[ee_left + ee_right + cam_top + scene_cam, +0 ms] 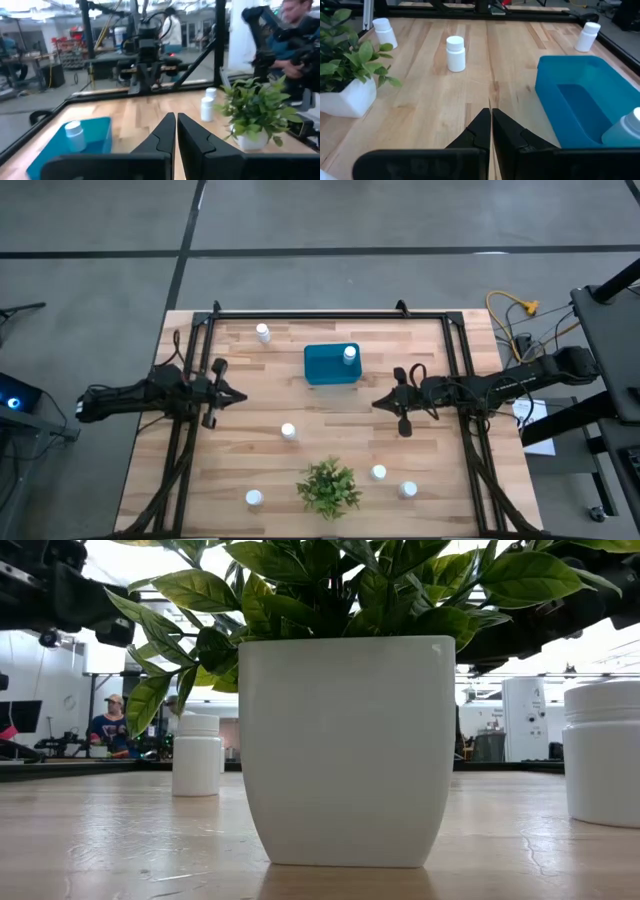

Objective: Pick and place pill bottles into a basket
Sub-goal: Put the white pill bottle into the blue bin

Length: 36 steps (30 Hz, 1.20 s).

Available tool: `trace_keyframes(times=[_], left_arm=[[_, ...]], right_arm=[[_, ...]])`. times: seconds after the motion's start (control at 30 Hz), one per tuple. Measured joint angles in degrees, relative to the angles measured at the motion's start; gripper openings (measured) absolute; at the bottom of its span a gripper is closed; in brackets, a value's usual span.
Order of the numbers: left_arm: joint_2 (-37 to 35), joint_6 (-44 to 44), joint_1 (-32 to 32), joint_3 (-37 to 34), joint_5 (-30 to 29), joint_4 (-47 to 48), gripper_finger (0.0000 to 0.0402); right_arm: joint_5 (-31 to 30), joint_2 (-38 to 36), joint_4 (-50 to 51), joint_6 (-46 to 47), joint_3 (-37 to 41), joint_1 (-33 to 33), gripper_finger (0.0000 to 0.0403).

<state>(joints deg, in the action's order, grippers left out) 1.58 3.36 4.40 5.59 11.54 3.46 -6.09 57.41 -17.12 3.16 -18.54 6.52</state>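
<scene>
Teal basket [325,366] holding one pill bottle [349,355] sits between the clenched, empty left gripper [240,395] and right gripper [378,404].

White pill bottles [289,431] stand on a pale striped-wood table [250,465], beside a teal-blue basket [325,366], a green plant [328,486] in a white pot [345,750], and dark arms.

No readable text or labels anywhere.
</scene>
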Motion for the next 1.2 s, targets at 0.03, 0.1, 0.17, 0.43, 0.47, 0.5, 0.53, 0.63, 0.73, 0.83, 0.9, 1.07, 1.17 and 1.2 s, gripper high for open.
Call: trace_keyframes(times=[0.03,0.1,0.17,0.43,0.47,0.5,0.53,0.63,0.73,0.83,0.9,1.07,1.17,1.2], left_arm=[[0.0,0.0,0.0,-1.0,0.1,-1.5,0.0002],[0.1,0.0,0.0,-3.2,0.0,-5.7,0.0002],[0.2,0.0,0.0,-4.6,0.0,-9.7,0.0002],[0.7,0.0,0.0,-5.1,0.0,-11.5,0.0002],[0.6,0.0,0.0,-5.1,0.0,-11.5,0.0002],[0.6,-0.1,0.0,-5.1,0.0,-11.5,0.0002],[0.6,0.0,0.0,-5.1,-0.1,-11.5,0.0002],[0.8,0.0,0.0,-5.1,-0.1,-11.5,0.0002],[0.8,0.0,0.0,-5.1,-0.1,-11.5,0.0002],[0.7,0.0,0.0,-5.2,-0.1,-11.5,0.0002],[0.8,0.0,0.0,-5.2,-0.1,-11.5,0.0002],[0.8,0.0,0.0,-5.2,-0.1,-11.6,0.0002],[0.9,0.0,0.0,-5.2,-0.1,-11.6,0.0002],[1.0,0.0,0.0,-5.2,-0.1,-11.7,0.0002]], right_arm=[[0.1,0.0,0.0,-0.2,-0.1,0.0,0.0008],[0.1,0.0,0.1,-0.4,-0.4,0.0,0.0008],[0.2,0.0,0.1,-0.3,-0.6,0.0,0.0008],[0.6,0.0,0.1,-0.3,-0.6,0.0,0.0008],[0.6,0.0,0.1,-0.3,-0.6,0.0,0.0008],[0.6,0.0,-0.1,-0.2,-0.6,0.0,0.0009],[0.6,0.0,-0.2,0.0,-0.6,0.0,0.0009],[0.7,0.0,-1.4,2.0,-0.6,0.0,0.0009],[3.6,0.1,-1.8,2.7,-0.7,0.1,0.0009],[5.0,0.1,-0.5,3.6,-2.3,0.4,0.0009],[4.9,0.1,2.4,3.7,-4.3,1.1,0.0009],[4.8,3.8,8.6,4.0,-10.4,4.4,0.0009],[5.1,7.3,14.7,6.1,-14.7,6.3,0.0009],[5.3,8.5,17.9,7.7,-16.3,6.9,0.0009]])
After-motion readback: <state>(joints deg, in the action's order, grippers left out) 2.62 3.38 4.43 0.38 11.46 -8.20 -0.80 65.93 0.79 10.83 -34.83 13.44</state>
